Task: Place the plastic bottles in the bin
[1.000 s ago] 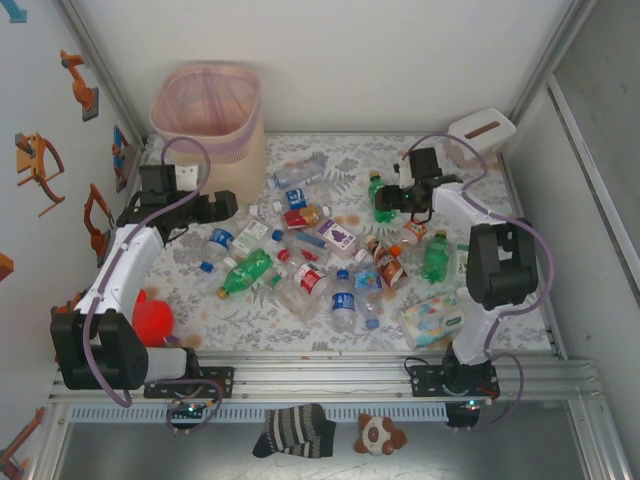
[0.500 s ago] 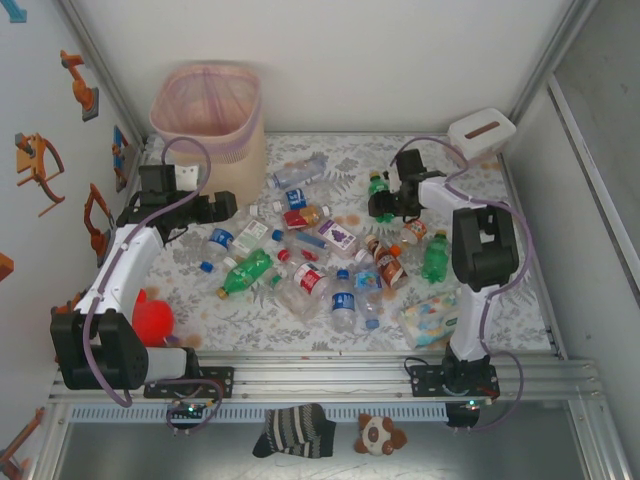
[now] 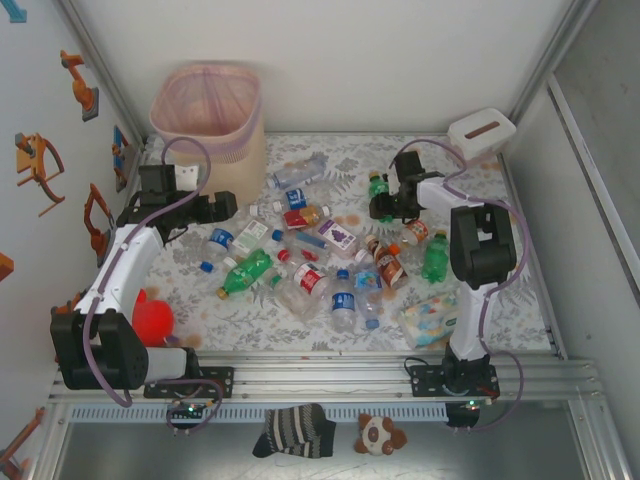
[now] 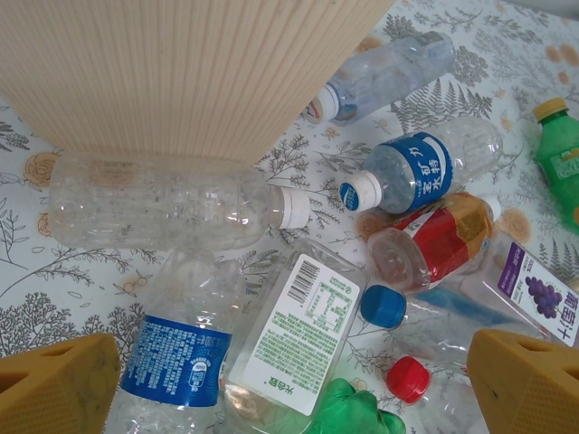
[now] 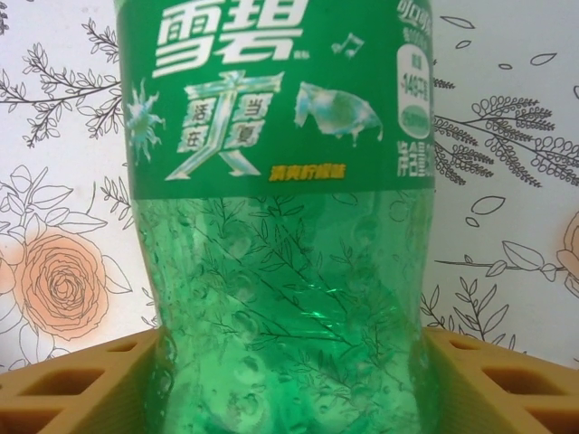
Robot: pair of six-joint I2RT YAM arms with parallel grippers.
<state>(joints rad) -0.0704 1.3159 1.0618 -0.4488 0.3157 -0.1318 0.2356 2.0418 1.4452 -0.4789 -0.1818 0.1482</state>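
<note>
Several plastic bottles (image 3: 300, 250) lie scattered over the patterned mat. The beige bin (image 3: 208, 120) with its pink liner stands at the far left, and its ribbed wall (image 4: 181, 72) fills the top of the left wrist view. My right gripper (image 3: 388, 204) is closing on a green Sprite bottle (image 5: 280, 226), whose body is between the yellow pads (image 5: 72, 389). My left gripper (image 3: 222, 208) hangs open beside the bin above a clear bottle with a white label (image 4: 303, 334) and a blue-labelled one (image 4: 176, 362).
A white tissue box (image 3: 481, 132) sits at the far right corner. A pastel wipes pack (image 3: 432, 318) lies near the right arm's base and a red ball (image 3: 152, 316) near the left one. A sock (image 3: 295, 430) and a plush toy (image 3: 380, 434) lie in front of the rail.
The right arm's elbow has swung up and back, and its gripper has shifted a little left at the green bottle. The left arm has not moved.
</note>
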